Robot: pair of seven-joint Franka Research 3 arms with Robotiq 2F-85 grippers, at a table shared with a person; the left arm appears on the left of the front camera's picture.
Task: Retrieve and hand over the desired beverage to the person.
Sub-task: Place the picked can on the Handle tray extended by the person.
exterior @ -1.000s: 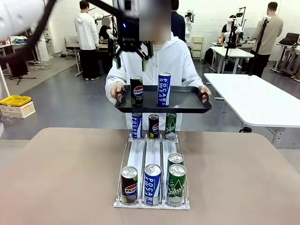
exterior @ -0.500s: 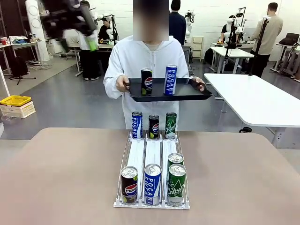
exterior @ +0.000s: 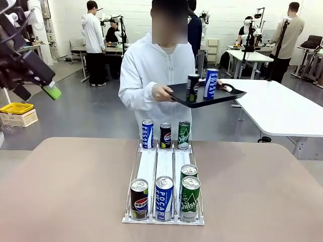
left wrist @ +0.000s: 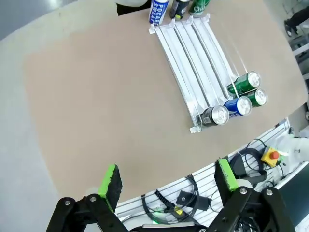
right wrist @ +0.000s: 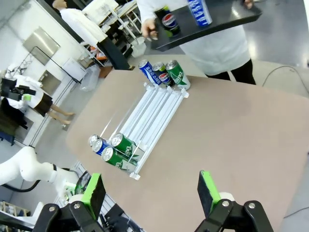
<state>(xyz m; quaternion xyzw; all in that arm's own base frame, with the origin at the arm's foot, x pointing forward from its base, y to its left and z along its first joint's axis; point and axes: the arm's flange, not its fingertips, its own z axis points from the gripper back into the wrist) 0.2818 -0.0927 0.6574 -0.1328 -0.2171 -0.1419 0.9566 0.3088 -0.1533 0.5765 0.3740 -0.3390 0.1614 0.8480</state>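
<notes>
Bench (exterior: 65,191): smooth tan top with rounded corners; wide bare stretches on both sides of the rack, open right out to the edges.
Rack (exterior: 164,171): clear plastic, three narrow lanes, set mid-bench and running from the near edge toward the far edge.
Near cans: black Pepsi (exterior: 139,199), blue Pocari Sweat (exterior: 164,197), two green cans (exterior: 190,197) one behind the other, all upright metal cylinders with shiny lids.
Far cans: blue (exterior: 147,134), black (exterior: 165,135), green (exterior: 183,134), upright at the rack's far end.
Person (exterior: 154,75): white hooded sweatshirt, standing just beyond the far edge.
Tray (exterior: 222,96): flat black with a raised rim, held tilted in both hands, swung toward the white side table (exterior: 282,108).
Tray cans: black Pepsi (exterior: 192,87) and blue Pocari Sweat (exterior: 211,83), upright, side by side.
Left claw (left wrist: 166,179): spread wide, nothing between the green pads, high above the bench's edge; seen at far left from the front (exterior: 30,75).
Right claw (right wrist: 149,191): spread wide, empty, above the bench's near right part.
</notes>
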